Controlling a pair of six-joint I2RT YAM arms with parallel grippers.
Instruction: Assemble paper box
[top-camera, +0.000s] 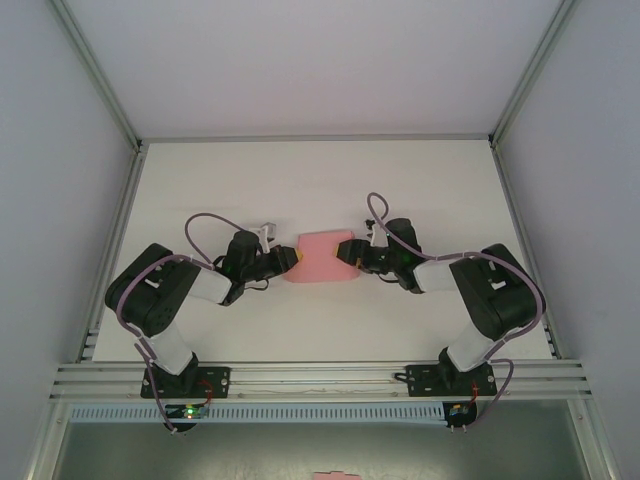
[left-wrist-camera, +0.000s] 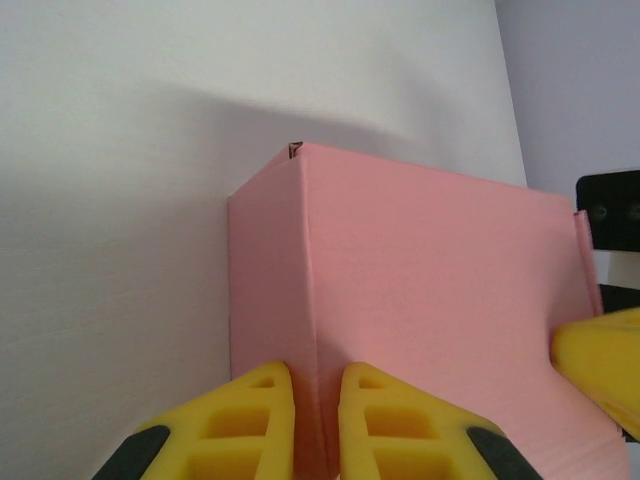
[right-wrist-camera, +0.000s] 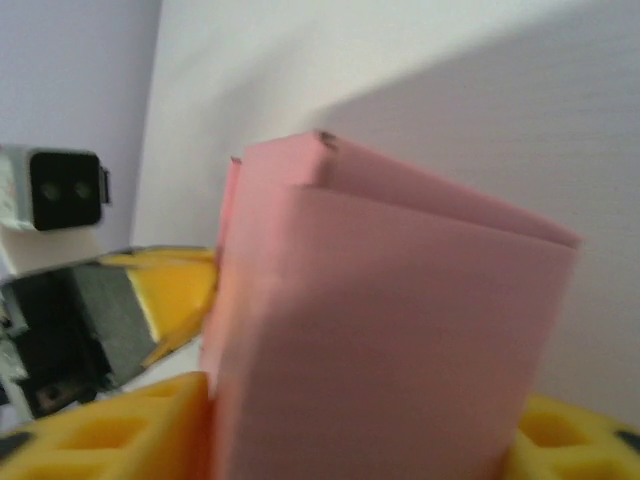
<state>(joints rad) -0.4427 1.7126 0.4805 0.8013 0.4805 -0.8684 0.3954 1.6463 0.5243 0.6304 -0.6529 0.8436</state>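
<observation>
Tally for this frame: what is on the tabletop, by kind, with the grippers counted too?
paper box, pink: 1
grippers: 2, the left gripper, closed on the box, and the right gripper, still closing on it
total: 3

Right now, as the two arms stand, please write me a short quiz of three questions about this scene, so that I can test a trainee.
1. True or false: the paper box lies on the table as a flat, unfolded sheet.
2. What sits between the fingers of the left end effector? A) a pink edge of the box B) a metal screw C) nothing
3. In the top view, where does the right end effector meet the box?

Key
1. False: it is folded up, with walls showing.
2. A
3. At its right side, near the far corner, opposite the left end effector.
</observation>
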